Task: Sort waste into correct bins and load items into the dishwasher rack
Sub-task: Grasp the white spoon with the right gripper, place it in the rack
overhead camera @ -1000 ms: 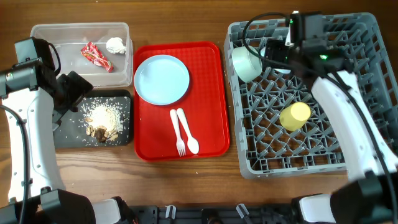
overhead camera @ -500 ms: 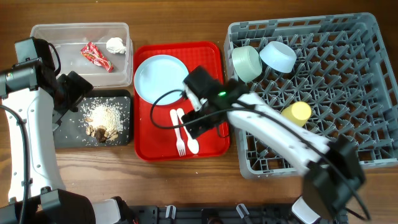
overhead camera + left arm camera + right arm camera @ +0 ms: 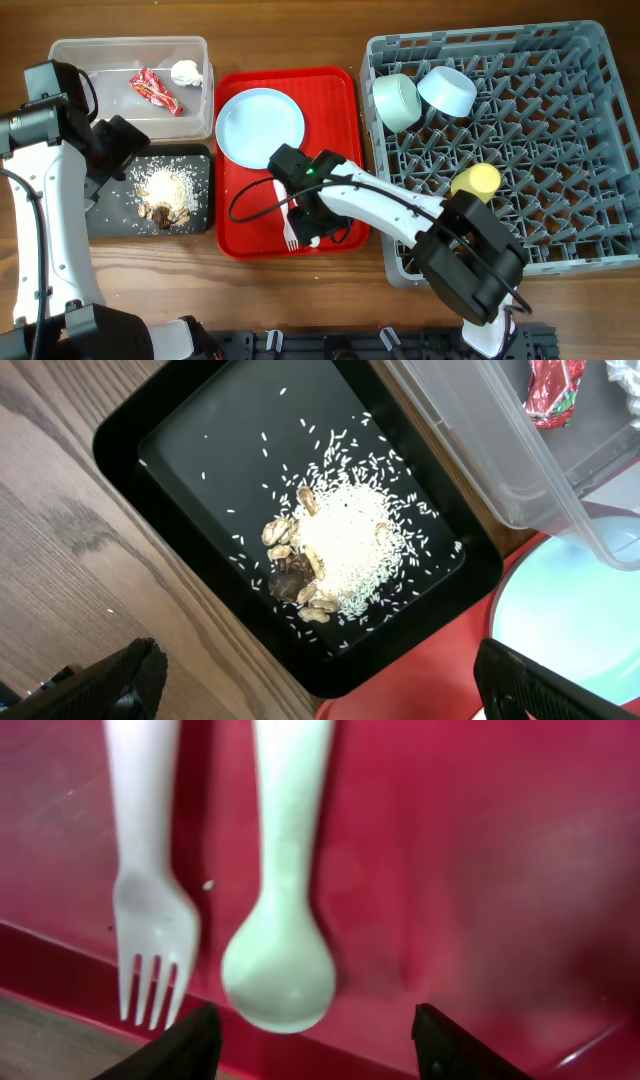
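Hovering over the white spoon [image 3: 279,955] on the red tray [image 3: 470,870], right pincer [image 3: 318,1042] is partly open, empty; left pincer [image 3: 320,665] gapes wide, empty.

red tray [image 3: 340,90], white spoon [image 3: 279,968], yellow cup [image 3: 474,182]

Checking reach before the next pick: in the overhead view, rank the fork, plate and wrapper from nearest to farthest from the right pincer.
1. Fork, on the red tray, right beside the right pincer.
2. Plate, at the tray's top end.
3. Wrapper, in the clear bin at top left.
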`<action>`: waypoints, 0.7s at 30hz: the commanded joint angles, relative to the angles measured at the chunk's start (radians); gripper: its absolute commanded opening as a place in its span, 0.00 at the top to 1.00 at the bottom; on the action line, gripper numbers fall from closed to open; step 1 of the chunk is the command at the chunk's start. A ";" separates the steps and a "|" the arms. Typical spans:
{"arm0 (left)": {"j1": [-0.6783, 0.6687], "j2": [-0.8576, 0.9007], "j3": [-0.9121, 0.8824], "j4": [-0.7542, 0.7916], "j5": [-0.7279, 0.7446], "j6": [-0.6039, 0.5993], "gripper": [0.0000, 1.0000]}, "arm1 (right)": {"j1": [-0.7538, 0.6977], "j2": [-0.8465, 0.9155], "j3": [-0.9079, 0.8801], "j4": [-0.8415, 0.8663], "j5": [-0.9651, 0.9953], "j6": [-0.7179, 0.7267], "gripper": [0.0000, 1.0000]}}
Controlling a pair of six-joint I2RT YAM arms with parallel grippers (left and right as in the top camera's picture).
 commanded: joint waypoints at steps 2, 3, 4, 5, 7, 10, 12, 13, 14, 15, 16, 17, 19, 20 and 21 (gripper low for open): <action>0.005 -0.011 0.001 0.000 0.004 0.001 0.00 | 0.023 0.036 -0.006 0.003 -0.008 0.011 0.36; 0.005 -0.011 0.001 0.000 0.004 0.001 0.00 | 0.023 0.044 -0.006 0.004 -0.009 0.011 0.36; 0.005 -0.011 0.001 0.000 0.004 0.001 0.00 | 0.023 0.051 -0.006 0.006 -0.012 0.011 0.36; 0.005 -0.011 0.001 0.000 0.004 0.001 0.00 | 0.023 0.058 -0.006 0.006 -0.012 0.014 0.36; 0.005 -0.011 0.001 0.000 0.004 0.001 0.00 | 0.022 0.079 -0.005 0.006 -0.012 0.031 0.36; 0.005 -0.011 0.001 0.000 0.004 0.001 0.00 | 0.008 0.084 -0.005 -0.001 0.012 0.086 0.47; 0.005 -0.011 0.001 0.000 0.004 0.001 0.00 | -0.012 0.084 -0.005 -0.002 0.011 0.108 0.57; 0.005 -0.011 0.001 0.000 0.004 0.001 0.00 | -0.023 0.084 -0.005 0.000 0.012 0.112 0.59; 0.005 -0.011 0.001 0.000 0.004 0.001 0.00 | -0.031 0.084 -0.005 0.006 0.014 0.111 0.59; 0.005 -0.011 0.001 0.000 0.004 0.001 0.00 | -0.035 0.084 -0.005 0.020 0.014 0.091 0.59; 0.005 -0.011 0.001 0.000 0.004 0.001 0.00 | -0.035 0.084 -0.005 0.031 0.011 0.061 0.58; 0.005 -0.011 0.001 0.000 0.004 0.001 0.00 | -0.035 0.084 -0.005 0.036 0.011 0.050 0.57; 0.005 -0.011 0.001 0.000 0.004 0.001 0.00 | -0.035 0.084 -0.005 0.038 0.010 0.043 0.55; 0.005 -0.011 0.001 0.000 0.004 0.001 0.00 | -0.035 0.084 -0.005 0.040 0.005 0.033 0.53; 0.005 -0.011 0.001 0.000 0.004 0.001 0.00 | -0.035 0.084 -0.005 0.042 -0.007 0.021 0.53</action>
